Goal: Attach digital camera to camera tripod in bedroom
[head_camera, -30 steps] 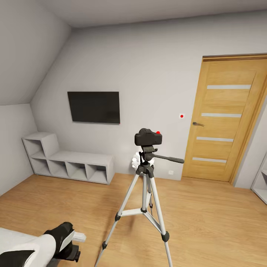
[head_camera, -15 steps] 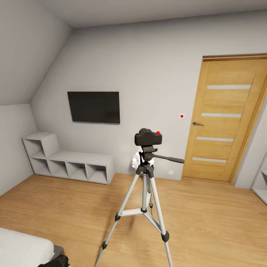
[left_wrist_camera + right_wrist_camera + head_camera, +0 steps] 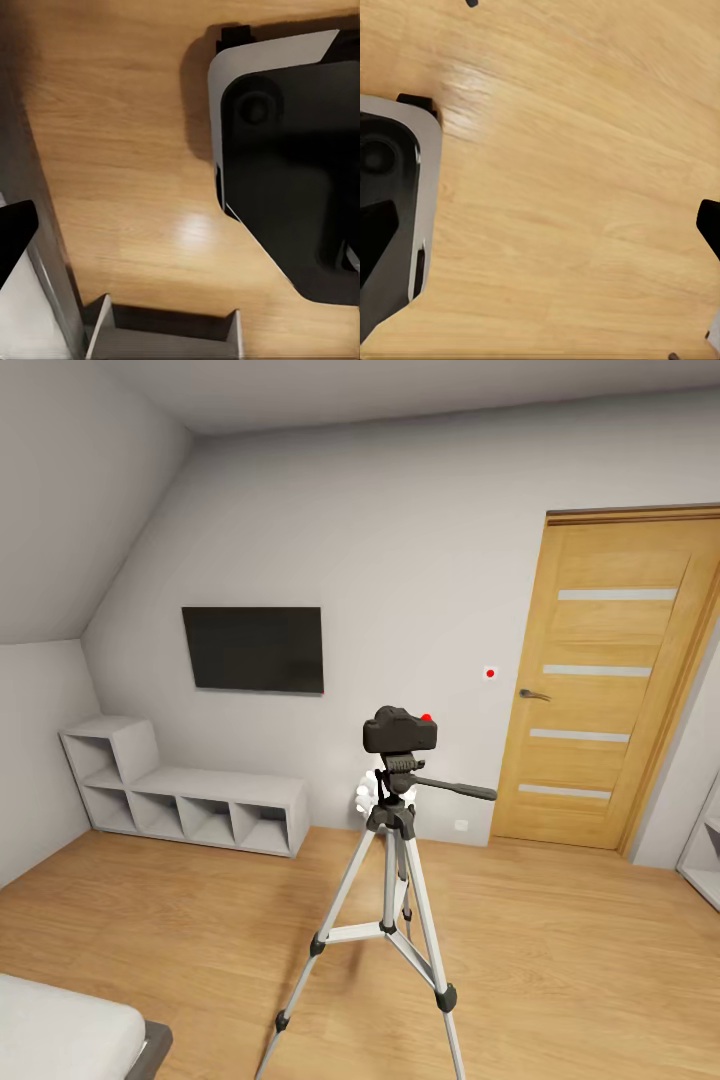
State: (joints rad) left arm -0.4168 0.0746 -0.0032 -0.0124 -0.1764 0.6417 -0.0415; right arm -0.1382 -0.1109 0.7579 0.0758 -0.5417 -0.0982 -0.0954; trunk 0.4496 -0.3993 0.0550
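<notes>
Light wood flooring (image 3: 560, 950) runs up to a grey-white wall with a sloped ceiling on one side. Taking the camera tripod (image 3: 392, 920) as the landmark: it stands upright in the middle of the floor, long axis vertical, three silver legs splayed, its black pan handle (image 3: 455, 788) sticking out level toward the wooden door (image 3: 610, 680). The digital camera (image 3: 400, 732) sits on top of the tripod head, body level, red button up; which way its lens faces cannot be told. A small white object (image 3: 366, 794) shows just behind the tripod head. Beyond the tripod on the handle's opposite side hang a wall TV (image 3: 253, 649) and, below it, a low grey shelf unit (image 3: 180, 790). Both wrist views look down at floor and the robot's base (image 3: 292, 165); whether either gripper is open or closed cannot be told.
</notes>
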